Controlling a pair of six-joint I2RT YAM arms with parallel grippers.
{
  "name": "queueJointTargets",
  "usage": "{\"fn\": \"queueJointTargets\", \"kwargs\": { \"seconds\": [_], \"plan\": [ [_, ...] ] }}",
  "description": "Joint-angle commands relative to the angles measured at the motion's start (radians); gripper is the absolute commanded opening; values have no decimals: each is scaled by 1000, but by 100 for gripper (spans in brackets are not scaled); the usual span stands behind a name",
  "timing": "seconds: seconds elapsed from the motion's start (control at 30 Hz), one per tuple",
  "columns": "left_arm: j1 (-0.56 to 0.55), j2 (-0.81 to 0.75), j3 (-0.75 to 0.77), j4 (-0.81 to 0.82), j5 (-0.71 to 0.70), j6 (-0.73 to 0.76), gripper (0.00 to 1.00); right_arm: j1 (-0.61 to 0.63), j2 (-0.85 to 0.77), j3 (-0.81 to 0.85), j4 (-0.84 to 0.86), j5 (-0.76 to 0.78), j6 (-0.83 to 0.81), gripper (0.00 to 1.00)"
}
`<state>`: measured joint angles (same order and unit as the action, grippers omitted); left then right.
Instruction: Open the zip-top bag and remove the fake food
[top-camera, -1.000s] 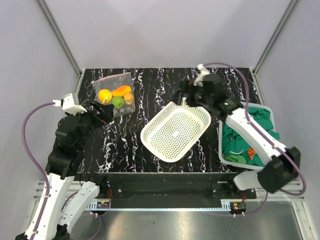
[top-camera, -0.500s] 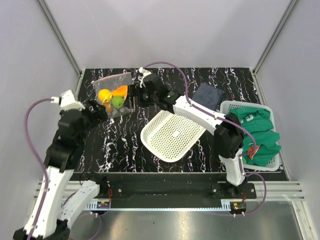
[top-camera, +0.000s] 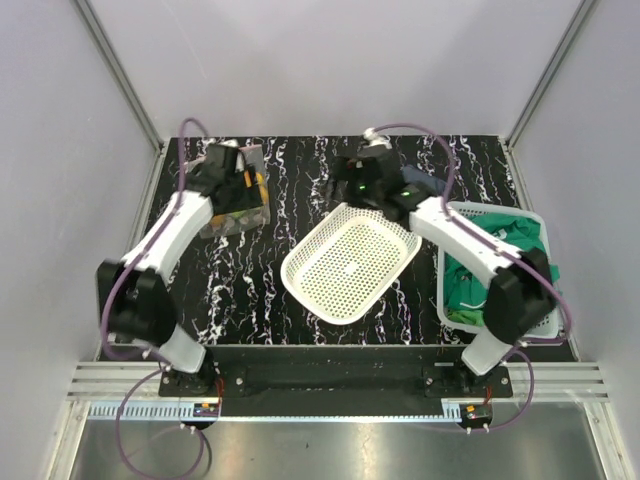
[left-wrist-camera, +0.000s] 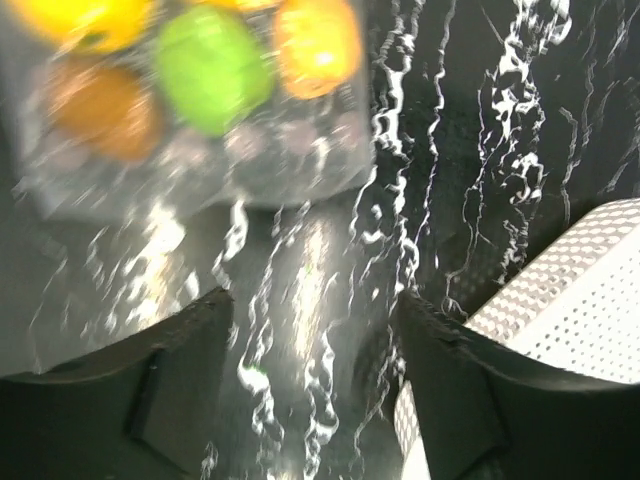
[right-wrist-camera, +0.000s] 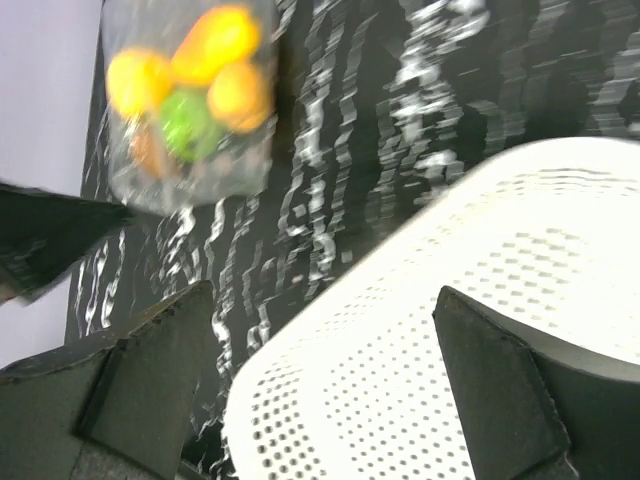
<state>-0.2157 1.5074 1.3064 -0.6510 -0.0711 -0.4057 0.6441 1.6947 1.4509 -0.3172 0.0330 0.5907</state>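
The zip-top bag (top-camera: 238, 214) lies at the far left of the black marbled table, clear and crinkly, with the fake food (left-wrist-camera: 210, 68) inside: a green round piece among orange and yellow ones. My left gripper (top-camera: 243, 186) hovers over the bag's near part. In the left wrist view the left gripper (left-wrist-camera: 312, 300) is open over bare table, just short of the bag (left-wrist-camera: 200, 150). My right gripper (top-camera: 349, 187) hangs open above the far edge of the white basket. From the right wrist, the bag (right-wrist-camera: 190, 110) lies far ahead of the right gripper (right-wrist-camera: 322, 292).
A white mesh basket (top-camera: 300, 275) sits tilted mid-table, also under the right wrist (right-wrist-camera: 560, 230). A white bin of green clothing (top-camera: 500, 262) stands at the right edge. A dark blue cloth (top-camera: 428, 186) lies behind the right arm. Walls enclose the table.
My left arm has stretched out from the near left to above the bag, its jaws narrowing a little. My right arm reached to the bag, then drew back to the basket's far edge.
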Motion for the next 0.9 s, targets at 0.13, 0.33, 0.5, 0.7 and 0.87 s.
{"fn": "queueJointTargets", "kwargs": {
  "seconds": [0.13, 0.33, 0.5, 0.7, 0.87],
  "plan": [
    [-47, 298, 255, -30, -98, 142, 80, -70, -227, -164, 73, -30, -61, 100],
    [-47, 405, 324, -22, -113, 148, 75, -81, -256, -218, 119, -74, -72, 100],
    [-50, 476, 338, -24, -105, 148, 65, -83, -230, -215, 139, -120, -62, 100],
    [-54, 504, 324, -32, -110, 151, 35, -83, -199, -212, 171, -156, -55, 100],
    [-79, 441, 224, -61, -145, 154, 0, -83, -141, -190, 222, -182, -49, 100]
  ]
}}
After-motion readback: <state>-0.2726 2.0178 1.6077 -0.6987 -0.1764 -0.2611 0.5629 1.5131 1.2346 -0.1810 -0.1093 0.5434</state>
